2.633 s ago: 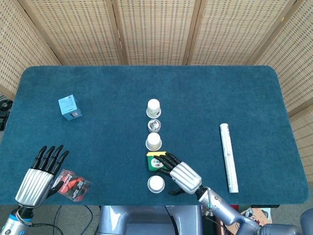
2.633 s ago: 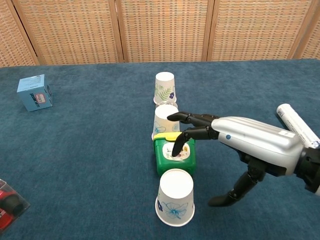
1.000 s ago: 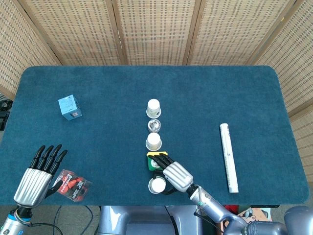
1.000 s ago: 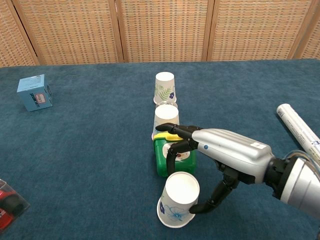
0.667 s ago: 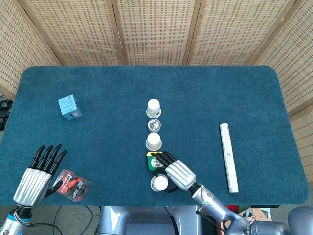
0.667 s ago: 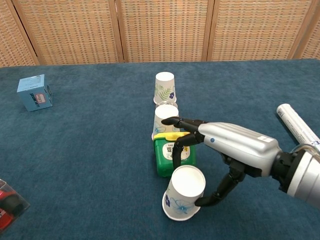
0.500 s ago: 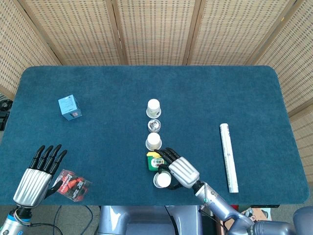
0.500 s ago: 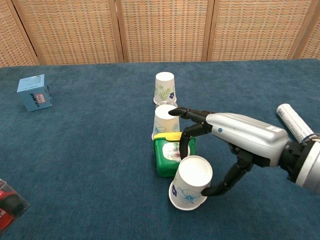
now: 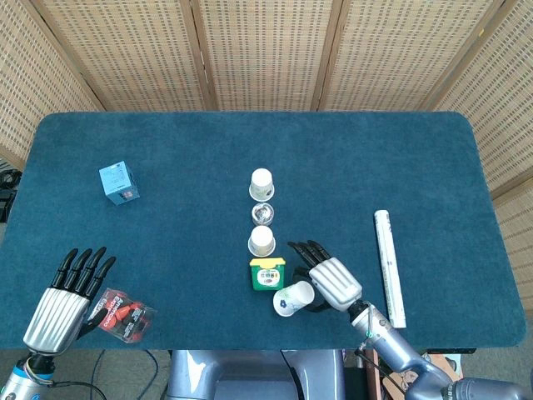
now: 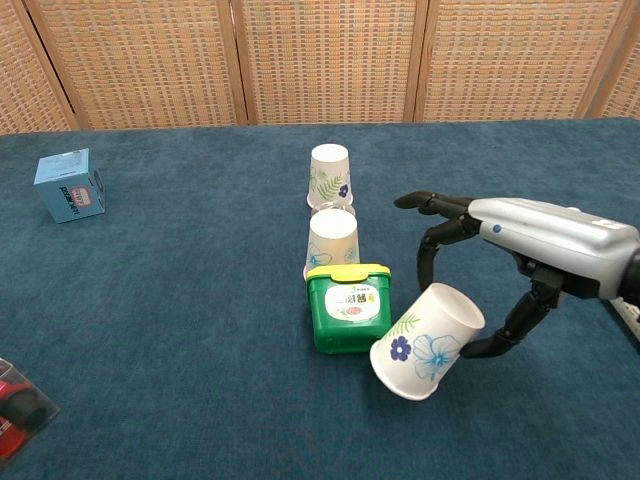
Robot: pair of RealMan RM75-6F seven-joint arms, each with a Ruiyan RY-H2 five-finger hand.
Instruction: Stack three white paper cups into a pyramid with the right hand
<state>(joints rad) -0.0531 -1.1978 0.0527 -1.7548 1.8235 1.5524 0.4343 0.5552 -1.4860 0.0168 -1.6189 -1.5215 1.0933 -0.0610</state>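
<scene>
Two white paper cups stand upside down in a line down the table's middle: the far cup (image 9: 261,182) (image 10: 330,176) and the nearer cup (image 9: 261,241) (image 10: 332,243). A third cup (image 9: 293,298) (image 10: 428,340), printed with blue flowers, is tilted with its mouth facing down and left, just right of a green box. My right hand (image 9: 333,282) (image 10: 540,250) grips it between thumb and curled fingers. My left hand (image 9: 62,304) is held above the front left corner, fingers spread, holding nothing.
A green box with a yellow lid (image 9: 267,273) (image 10: 348,308) sits right in front of the nearer cup. A small clear object (image 9: 263,213) stands between the two upright cups. A white tube (image 9: 389,267) lies at the right, a blue box (image 9: 118,182) (image 10: 68,186) far left, a red packet (image 9: 123,315) by my left hand.
My right hand closed on the front cup, tipped it over and carried it right, away from the green box's front. The left hand stayed put.
</scene>
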